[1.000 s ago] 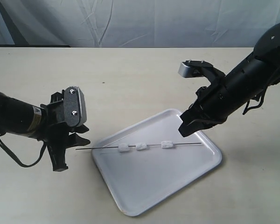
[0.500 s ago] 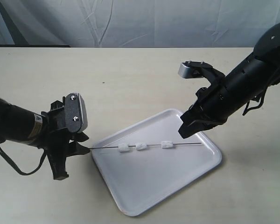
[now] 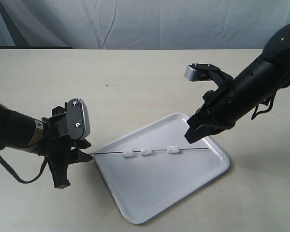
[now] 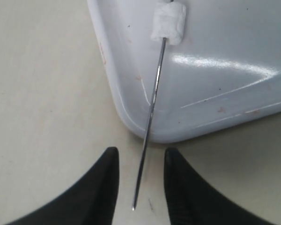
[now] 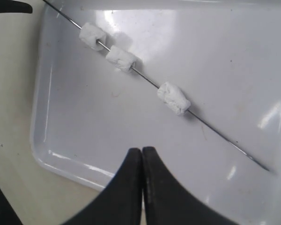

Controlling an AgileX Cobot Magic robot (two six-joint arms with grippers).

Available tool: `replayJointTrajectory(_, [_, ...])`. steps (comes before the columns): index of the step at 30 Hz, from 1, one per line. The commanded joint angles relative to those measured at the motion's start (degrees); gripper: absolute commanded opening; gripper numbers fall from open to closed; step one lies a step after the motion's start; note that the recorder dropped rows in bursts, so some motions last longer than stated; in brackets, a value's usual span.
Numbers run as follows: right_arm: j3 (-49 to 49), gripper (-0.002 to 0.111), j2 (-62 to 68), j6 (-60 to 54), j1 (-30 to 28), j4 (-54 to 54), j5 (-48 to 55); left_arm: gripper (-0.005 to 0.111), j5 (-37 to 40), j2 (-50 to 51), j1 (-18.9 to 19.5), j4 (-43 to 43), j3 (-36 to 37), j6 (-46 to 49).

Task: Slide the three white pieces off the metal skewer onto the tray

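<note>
Loosely, the left tool (image 4: 140,153), jaws apart, flanks the metal skewer (image 4: 152,105).

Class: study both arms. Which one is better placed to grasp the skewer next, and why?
Left. The left fingers are open, straddling the bare end of the skewer just outside the tray. The right fingers are shut and not around the skewer.

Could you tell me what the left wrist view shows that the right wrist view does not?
Only the left wrist view shows the tip of the metal skewer between the fingers of the open left gripper. Only the right wrist view shows all three white pieces, the skewer's other end over the tray, and the shut right gripper. Both show the skewer, the tray and the piece nearest the left gripper.
</note>
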Motion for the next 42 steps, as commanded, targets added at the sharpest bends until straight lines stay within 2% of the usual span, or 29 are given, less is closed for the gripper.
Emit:
replayJointTrajectory(1, [-0.17,0.000,0.05,-0.50,-0.02,0.41,0.08,0.033,0.40,1.13,-0.33,-0.28,0.29,-0.07])
replayJointTrajectory(15, [-0.17,0.000,0.05,-0.50,-0.02,0.53,0.26,0.032,1.71,2.54,-0.33,-0.28,0.29,-0.18])
replayJointTrajectory(17, [-0.17,0.000,0.05,-0.50,-0.02,0.53,0.26,0.029,1.71,2.54,-0.33,-0.28,0.29,-0.18])
replayJointTrajectory(24, [-0.17,0.000,0.05,-0.50,-0.02,1.51,0.30,0.001,1.94,2.54,-0.33,-0.28,0.29,-0.18])
replayJointTrajectory(34, [-0.17,0.000,0.05,-0.36,-0.02,1.66,0.17,0.000,0.29,2.54,-0.33,-0.28,0.29,-0.28])
replayJointTrajectory(37, [-0.17,0.000,0.05,-0.36,-0.02,1.64,-0.05,0.000,-2.64,2.02,-0.33,-0.28,0.29,-5.09])
replayJointTrajectory(42, [-0.17,0.000,0.05,-0.36,-0.02,1.64,-1.28,0.000,-2.58,0.12,-0.33,-0.28,0.29,-14.66])
